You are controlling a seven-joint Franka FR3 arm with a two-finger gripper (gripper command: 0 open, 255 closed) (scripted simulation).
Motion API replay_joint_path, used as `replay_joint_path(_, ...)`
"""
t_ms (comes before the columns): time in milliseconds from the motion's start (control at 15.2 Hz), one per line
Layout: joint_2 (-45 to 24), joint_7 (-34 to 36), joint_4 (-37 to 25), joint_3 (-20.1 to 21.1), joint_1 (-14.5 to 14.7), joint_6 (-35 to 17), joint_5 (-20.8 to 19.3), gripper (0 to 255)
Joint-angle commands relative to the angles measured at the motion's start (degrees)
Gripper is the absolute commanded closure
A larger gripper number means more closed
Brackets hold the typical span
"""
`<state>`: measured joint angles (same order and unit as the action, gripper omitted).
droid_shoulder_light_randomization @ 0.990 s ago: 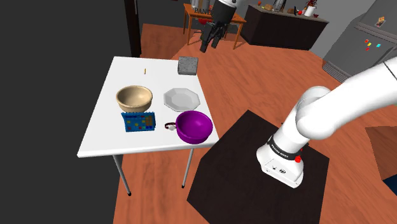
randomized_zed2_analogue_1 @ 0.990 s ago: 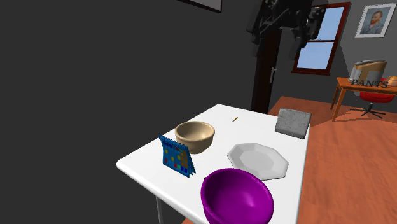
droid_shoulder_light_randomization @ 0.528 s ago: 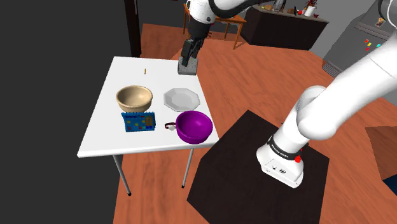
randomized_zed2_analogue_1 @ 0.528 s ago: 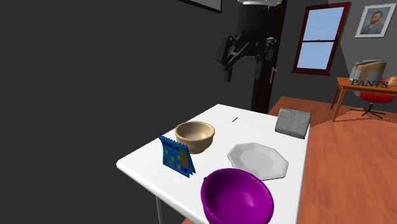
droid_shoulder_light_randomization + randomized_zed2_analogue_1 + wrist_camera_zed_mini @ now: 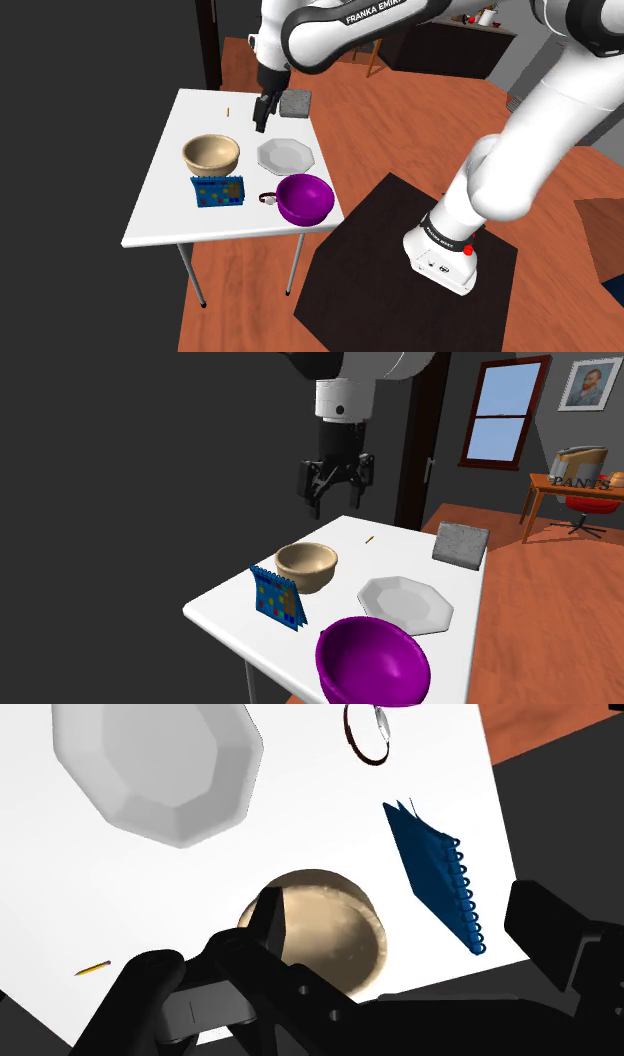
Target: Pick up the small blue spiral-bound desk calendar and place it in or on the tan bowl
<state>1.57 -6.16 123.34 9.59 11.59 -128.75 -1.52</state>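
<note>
The room is a house interior with a red-brown wooden floor and a dark wall, and a white table (image 5: 160,215) stands in front of the arm's stand. On the table the tan bowl (image 5: 211,154) sits toward the shoulder view's left. The small blue calendar (image 5: 219,191) stands upright on its own base just beside the bowl, on the side of the table's near edge. In the wrist view a narrow strip of table shows between the two, so they do not touch. A white plate (image 5: 285,154), a purple bowl (image 5: 304,198) and a grey block (image 5: 295,102) take the other half of the table.

The gripper (image 5: 335,504) hangs in the air above the far part of the table, higher than the tan bowl. Its two fingers stand apart with nothing between them.

As I judge it, no part of the task is done: the calendar is untouched and the tan bowl is empty. What is left is nearly everything: to bring the hand over the calendar, go down, close on it, lift it, carry it the short way to the bowl and let go.
</note>
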Motion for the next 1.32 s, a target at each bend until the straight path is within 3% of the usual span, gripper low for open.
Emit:
replay_joint_path(0, -4.0, -0.1, -2.1, 0.9, 0.8, -1.4, -1.9, 0)
replay_joint_path(858, -28.2, 0.4, -16.8, 2.6, 8.8, -7.1, -16.0, 0)
replay_joint_path(1254, -31.9, 1.0, -17.7, 1.8, 9.5, -9.7, -17.6, 0)
